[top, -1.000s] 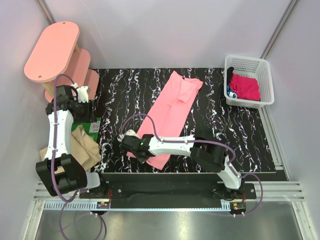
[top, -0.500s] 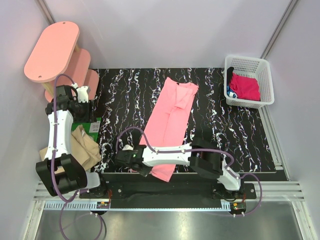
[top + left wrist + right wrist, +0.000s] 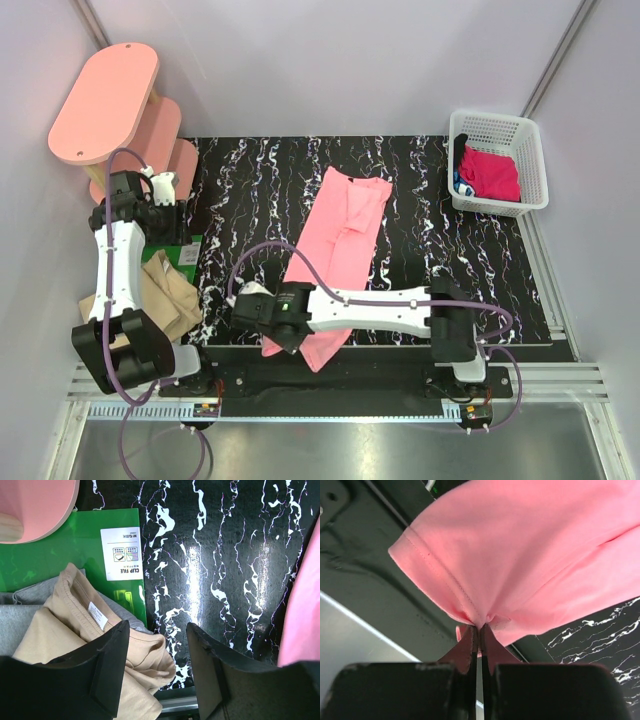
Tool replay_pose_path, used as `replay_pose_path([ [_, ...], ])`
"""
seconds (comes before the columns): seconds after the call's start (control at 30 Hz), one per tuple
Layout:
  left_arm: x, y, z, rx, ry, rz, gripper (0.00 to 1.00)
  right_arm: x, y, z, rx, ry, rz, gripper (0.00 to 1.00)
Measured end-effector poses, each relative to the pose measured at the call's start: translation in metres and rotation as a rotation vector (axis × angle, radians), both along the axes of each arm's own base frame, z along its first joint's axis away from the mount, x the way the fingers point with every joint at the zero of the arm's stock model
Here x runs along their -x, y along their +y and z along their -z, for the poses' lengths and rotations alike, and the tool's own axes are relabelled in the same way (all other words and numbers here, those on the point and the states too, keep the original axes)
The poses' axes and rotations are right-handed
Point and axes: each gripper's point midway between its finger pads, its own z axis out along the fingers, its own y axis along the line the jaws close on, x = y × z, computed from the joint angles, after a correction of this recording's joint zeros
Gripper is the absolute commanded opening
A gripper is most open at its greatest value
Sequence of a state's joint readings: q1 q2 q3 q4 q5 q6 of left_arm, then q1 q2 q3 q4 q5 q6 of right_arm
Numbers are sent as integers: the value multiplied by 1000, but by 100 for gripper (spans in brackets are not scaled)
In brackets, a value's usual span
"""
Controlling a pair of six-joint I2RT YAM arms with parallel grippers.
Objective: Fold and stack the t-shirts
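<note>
1. Top external view: the pink shirt (image 3: 345,225) lies as a long folded strip across the middle of the table (image 3: 440,270). Its near end reaches past the 6 o'clock edge.
2. In the right wrist view, the right gripper (image 3: 479,630) is clenched on that near hem, pinching a pucker of cloth.
3. The tan shirt (image 3: 168,290) lies crumpled at 8 o'clock, partly over a green sheet (image 3: 70,545).
4. The left gripper (image 3: 156,630) hangs above them, jaws apart, holding nothing.
5. The red shirt (image 3: 490,172) sits in the basket (image 3: 531,140) at 2 o'clock.
</note>
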State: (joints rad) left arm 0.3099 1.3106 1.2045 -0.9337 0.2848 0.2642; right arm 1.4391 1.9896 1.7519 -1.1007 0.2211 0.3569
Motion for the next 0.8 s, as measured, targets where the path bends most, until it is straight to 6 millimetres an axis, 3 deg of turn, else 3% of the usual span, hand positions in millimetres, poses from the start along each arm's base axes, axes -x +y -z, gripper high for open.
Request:
replay_pose_path([
  [0.1, 0, 0, 0, 1, 0, 0, 54, -1, 9, -26, -73, 2, 1, 0],
  [0.23, 0, 0, -1, 2, 0, -1, 54, 2, 39, -52, -178, 41, -16, 0],
  [0.4, -1, 0, -7, -2, -9, -1, 55, 6, 63, -58, -232, 84, -43, 0],
  [0.57, -2, 1, -9, -3, -13, -2, 55, -7, 52, -43, -218, 134, -10, 0],
  [0.8, -2, -1, -10, 7, -17, 3, 55, -82, 7, -26, -205, 171, 174, 0],
])
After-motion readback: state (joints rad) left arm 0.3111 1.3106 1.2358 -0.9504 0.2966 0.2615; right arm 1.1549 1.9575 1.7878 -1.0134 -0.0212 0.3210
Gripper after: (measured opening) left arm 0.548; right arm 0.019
